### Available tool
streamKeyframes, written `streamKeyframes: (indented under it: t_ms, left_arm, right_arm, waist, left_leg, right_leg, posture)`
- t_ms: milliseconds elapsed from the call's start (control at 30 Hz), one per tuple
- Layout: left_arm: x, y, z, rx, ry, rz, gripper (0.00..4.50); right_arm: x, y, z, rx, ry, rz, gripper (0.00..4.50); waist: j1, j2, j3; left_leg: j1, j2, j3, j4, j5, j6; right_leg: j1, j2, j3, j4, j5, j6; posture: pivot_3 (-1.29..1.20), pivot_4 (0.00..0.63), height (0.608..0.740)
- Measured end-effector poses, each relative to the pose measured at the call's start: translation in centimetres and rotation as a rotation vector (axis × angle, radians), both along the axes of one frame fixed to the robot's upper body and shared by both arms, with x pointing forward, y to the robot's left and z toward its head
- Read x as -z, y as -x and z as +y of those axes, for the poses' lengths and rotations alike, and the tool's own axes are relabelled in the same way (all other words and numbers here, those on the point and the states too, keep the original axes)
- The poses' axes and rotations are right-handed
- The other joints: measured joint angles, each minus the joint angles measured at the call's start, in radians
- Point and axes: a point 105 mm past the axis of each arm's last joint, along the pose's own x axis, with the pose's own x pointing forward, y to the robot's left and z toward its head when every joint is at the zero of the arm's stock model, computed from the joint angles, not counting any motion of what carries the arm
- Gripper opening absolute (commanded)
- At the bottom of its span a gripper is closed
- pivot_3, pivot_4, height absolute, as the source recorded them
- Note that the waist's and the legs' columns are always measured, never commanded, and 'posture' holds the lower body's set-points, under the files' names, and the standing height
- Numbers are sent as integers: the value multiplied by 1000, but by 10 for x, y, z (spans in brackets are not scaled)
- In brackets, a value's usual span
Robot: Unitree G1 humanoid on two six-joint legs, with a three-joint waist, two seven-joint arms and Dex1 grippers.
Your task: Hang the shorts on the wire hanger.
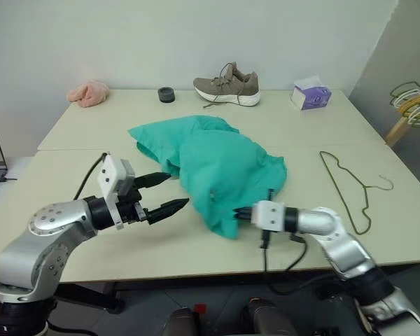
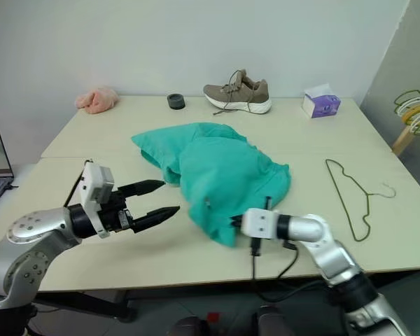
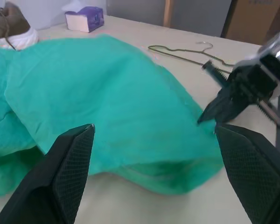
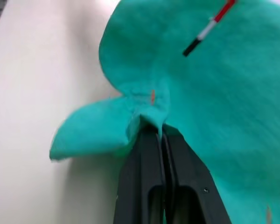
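A: Where are the shorts now?

B: Heaped in the middle of the desk, teal and rumpled, one end spread toward the far left and the bulk bunched nearer the front. The wire hanger lies flat on the desk to the right, well apart from the cloth, its hook pointing right.

A: And the right gripper?

B: Its fingers are pressed together on a pinch of the near edge of the shorts. From the right wrist view the fabric puckers right at the tips, with a small orange mark just beyond the pinch.

A: The left gripper?

B: Its fingers stand wide apart and hold nothing. It hovers just left of the heap, pointing at it, not touching.

A: How do you expect the cloth to handle?

B: Light and limp, I judge. It will sag and fold wherever it isn't held, so a single pinch will only drag a corner up while the rest trails. It doesn't look slippery, and there's nothing fragile about it.

A: So where should the left hand take hold?

B: Probably on the same hem or waistband edge, some way along from the right pinch, so the two hands can stretch the edge flat. The hanger is thin and stiff and lies flush on the desk, so it may be awkward to lift.
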Motion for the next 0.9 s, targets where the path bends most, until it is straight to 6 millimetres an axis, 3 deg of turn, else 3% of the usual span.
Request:
streamKeyframes:
  t_ms: [133, 267, 367, 467, 667, 767, 900]
  left_arm:
    - [-1, 2, -5, 25, 0, 19, 4314]
    - [6, 8, -13, 72, -37, 42, 4314]
    - [11, 8, -12, 62, -65, 52, 4314]
    - [16, 8, -9, 49, -84, 55, 4314]
    - [29, 11, -15, 69, -114, 75, 4314]
    - [47, 16, -20, 101, -166, 97, 4314]
    - [79, 20, -23, 120, -275, 127, 4314]
  right_arm:
    - [0, 3, 43, -70, -23, 26, 47]
    - [0, -1, 57, -74, -9, 31, 47]
    - [6, -4, 47, -56, 36, 36, 601]
    - [11, -3, 36, -50, 83, 37, 1590]
    - [2, 10, 21, -99, 141, 10, 3682]
    - [1, 16, -3, -89, 167, 75, 3682]
    - [0, 21, -49, -13, 225, 148, 3682]
  waist:
    - [1, 0, 0]
    - [9, 0, 0]
    - [16, 0, 0]
    - [16, 0, 0]
    - [17, 0, 0]
    - [21, 0, 0]
    - [28, 0, 0]
  left_leg:
    - [-1, -1, 0, 0, 1, -2]
    - [-2, -3, 1, 0, 1, -2]
    - [-2, -3, 1, 0, 1, -2]
    - [-1, -1, 1, 0, 1, -2]
    - [-1, -1, 0, -1, 1, -2]
    - [-1, -2, 1, -1, 1, -2]
    - [-1, -3, 1, -1, 1, -2]
  right_leg:
    - [0, -1, -1, 0, 0, 0]
    - [0, -3, -1, -1, 0, 0]
    - [0, -3, -1, -1, 0, 0]
    - [0, -3, -1, 0, 0, 0]
    - [0, -2, -1, 0, 0, 0]
    - [0, -2, -1, -1, 0, 0]
    - [0, -3, -1, -1, 0, 0]
  posture:
    - [-44, 77, 740]
    - [-42, 79, 740]
    - [-44, 80, 740]
    - [-44, 79, 740]
    - [-52, 79, 740]
    - [-56, 81, 740]
    - [-73, 86, 740]
